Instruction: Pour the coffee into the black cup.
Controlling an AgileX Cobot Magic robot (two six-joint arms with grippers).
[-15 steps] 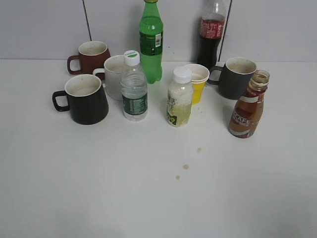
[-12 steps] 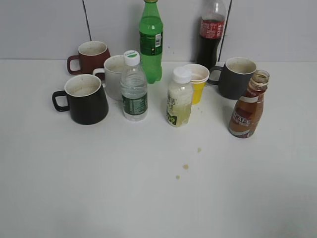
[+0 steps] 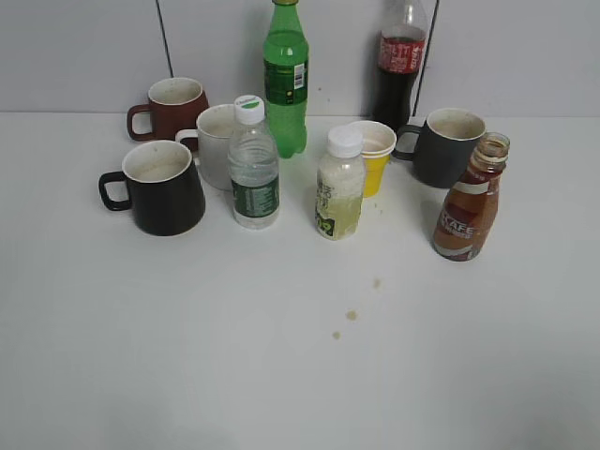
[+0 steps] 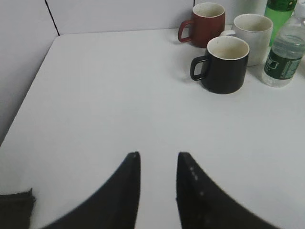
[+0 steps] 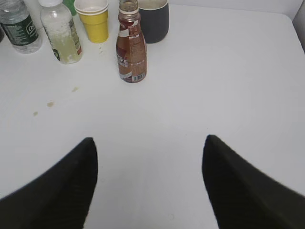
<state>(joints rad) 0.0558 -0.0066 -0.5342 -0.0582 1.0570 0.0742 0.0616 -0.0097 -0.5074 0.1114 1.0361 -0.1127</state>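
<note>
The coffee bottle (image 3: pixel 469 208), clear with brown liquid, a red-brown CAFE label and no cap, stands upright at the right of the table; it also shows in the right wrist view (image 5: pixel 130 50). The glossy black cup (image 3: pixel 163 187) with a loop handle and cream inside stands at the left, also in the left wrist view (image 4: pixel 224 64). My left gripper (image 4: pixel 157 155) is open and empty, well short of the black cup. My right gripper (image 5: pixel 148 139) is wide open and empty, well short of the coffee bottle. Neither gripper shows in the exterior view.
A dark red mug (image 3: pixel 172 107), white mug (image 3: pixel 216 142), water bottle (image 3: pixel 253 167), green soda bottle (image 3: pixel 285 79), pale juice bottle (image 3: pixel 339 187), yellow paper cup (image 3: pixel 373 155), cola bottle (image 3: pixel 400 58) and dark grey mug (image 3: pixel 447 146) crowd the back. Brown drips (image 3: pixel 352 316) mark the table.
</note>
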